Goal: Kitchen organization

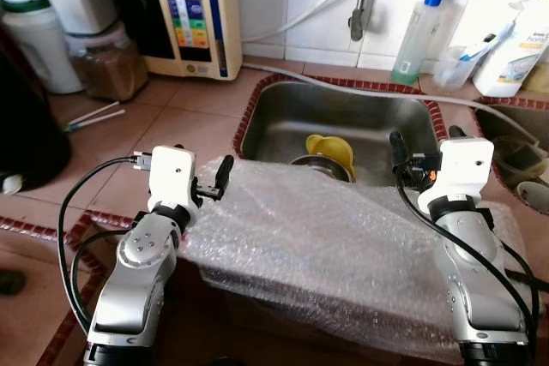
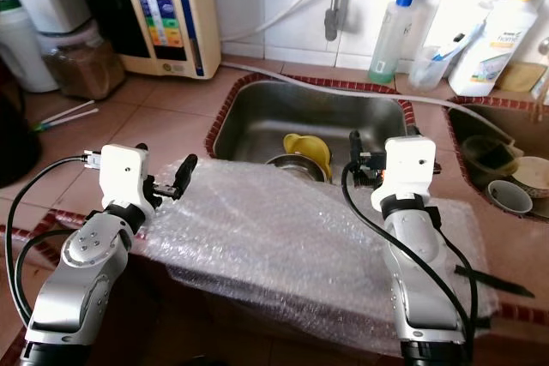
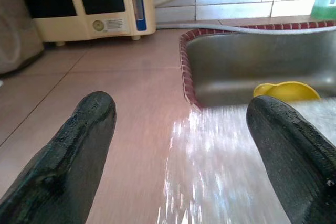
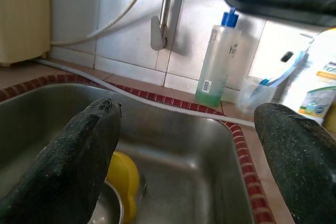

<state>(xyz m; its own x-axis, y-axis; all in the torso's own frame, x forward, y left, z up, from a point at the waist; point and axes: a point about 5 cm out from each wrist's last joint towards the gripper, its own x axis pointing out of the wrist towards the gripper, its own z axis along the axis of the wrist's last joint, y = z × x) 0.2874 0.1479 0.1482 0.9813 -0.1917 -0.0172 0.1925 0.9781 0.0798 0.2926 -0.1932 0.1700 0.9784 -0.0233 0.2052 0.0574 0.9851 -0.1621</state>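
We got both tools spread: left tool at bubble wrap left edge, right tool over sink, yellow cup inside.

A home kitchen: steel sink, tiled counter, soap bottle

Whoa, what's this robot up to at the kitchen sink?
It stands at the counter with a sheet of bubble wrap spread over the near edge of the steel sink. The left gripper hovers open at the sheet's left corner, and the right gripper is open above its far edge by the sink. Neither holds anything. A yellow cup and a metal bowl sit in the sink.
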